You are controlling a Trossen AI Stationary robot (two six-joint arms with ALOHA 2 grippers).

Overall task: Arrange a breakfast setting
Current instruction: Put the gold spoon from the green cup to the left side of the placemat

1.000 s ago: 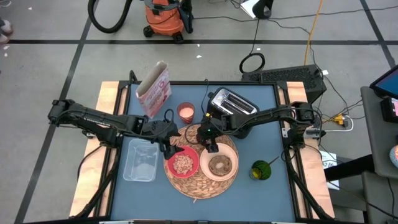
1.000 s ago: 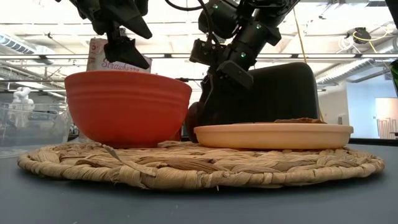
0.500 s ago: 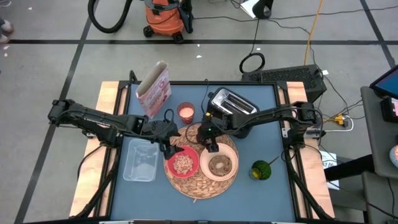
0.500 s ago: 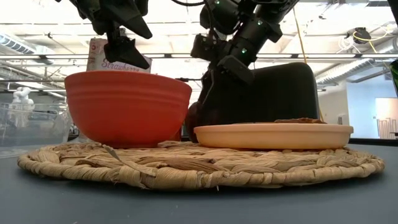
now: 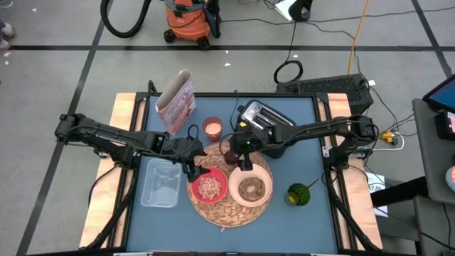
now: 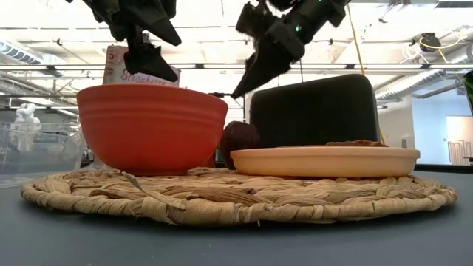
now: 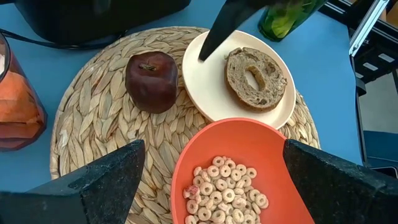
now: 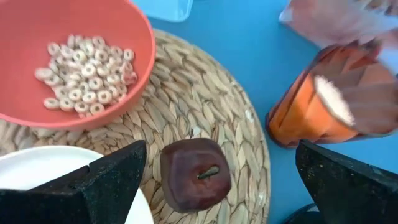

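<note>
Over mat [image 5: 229, 186], frame centre: right gripper [image 5: 245, 153] lifted clear since a second ago, fingers spread, empty. Apple [image 5: 229, 151] left on mat just beside plate [image 5: 250, 190] with bagel [image 5: 250, 189]. Left gripper [image 5: 190, 165] spread beside bowl [image 5: 209, 187]. Fruit placed; spoon not seen.

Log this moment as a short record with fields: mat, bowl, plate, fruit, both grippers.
mat: round woven straw mat on the blue table, carrying everything below
bowl: red bowl holding cereal rings, on the mat's left part
plate: cream plate beside the bowl, bagel-like toast lying on it
fruit: dark red fruit on the mat, off the plate, stem up
left gripper: open, above the bowl's rim, holding nothing
right gripper: open, raised over the fruit and plate edge, holding nothing
</note>
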